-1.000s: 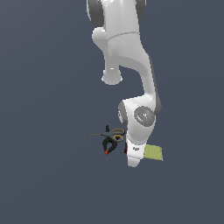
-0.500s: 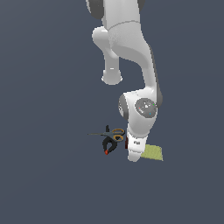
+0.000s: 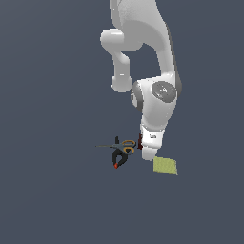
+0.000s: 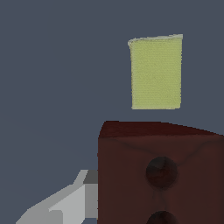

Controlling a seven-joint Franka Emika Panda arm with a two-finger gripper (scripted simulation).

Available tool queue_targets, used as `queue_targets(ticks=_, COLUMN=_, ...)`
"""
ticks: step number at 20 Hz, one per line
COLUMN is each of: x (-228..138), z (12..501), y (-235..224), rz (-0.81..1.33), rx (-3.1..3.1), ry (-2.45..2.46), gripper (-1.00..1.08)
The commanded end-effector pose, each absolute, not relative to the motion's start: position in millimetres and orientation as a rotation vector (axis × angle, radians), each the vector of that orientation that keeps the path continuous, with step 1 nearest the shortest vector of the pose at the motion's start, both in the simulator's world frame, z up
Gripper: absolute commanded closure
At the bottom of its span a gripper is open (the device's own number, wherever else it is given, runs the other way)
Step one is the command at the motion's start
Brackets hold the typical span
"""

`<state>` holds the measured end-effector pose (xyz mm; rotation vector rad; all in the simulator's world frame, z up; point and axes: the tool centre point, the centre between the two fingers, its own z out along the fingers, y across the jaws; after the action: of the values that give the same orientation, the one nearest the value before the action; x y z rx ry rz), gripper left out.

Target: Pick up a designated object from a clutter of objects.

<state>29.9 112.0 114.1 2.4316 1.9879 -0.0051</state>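
**Dark block in the gripper, held and lifted**

Going across the exterior view from its left, the clutter starts with the scissors (image 3: 119,145) and their orange-yellow handles, with the black red-tipped clamp (image 3: 118,157) just below them. Next comes the reddish-brown block (image 3: 140,141), only a sliver of it showing against the arm's last link, and then the flat yellow-green pad (image 3: 165,166), set a little apart.

The block looks rigid and solid, probably light, with flat matte faces that should not slip; its two opposite side walls look like the best place to hold it.

In the wrist view the block (image 4: 159,175) fills the near frame: dark brownish-red, square-edged, with round dark spots on top. One pale fingertip (image 4: 72,199) lies beside its side wall. The block is clamped in the gripper and has come up with it.
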Motion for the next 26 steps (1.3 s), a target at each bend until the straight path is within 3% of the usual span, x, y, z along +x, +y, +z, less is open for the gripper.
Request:
queue_targets(ticks=1, x=18.8, z=134.1, y=113.7, rz=-0.003, rx=2.430, ry=1.987, gripper=1.08)
queue_targets(ticks=26, x=-88.9, z=324.6, y=131.9, rz=0.000, rx=2.431, ry=1.990, gripper=1.08)
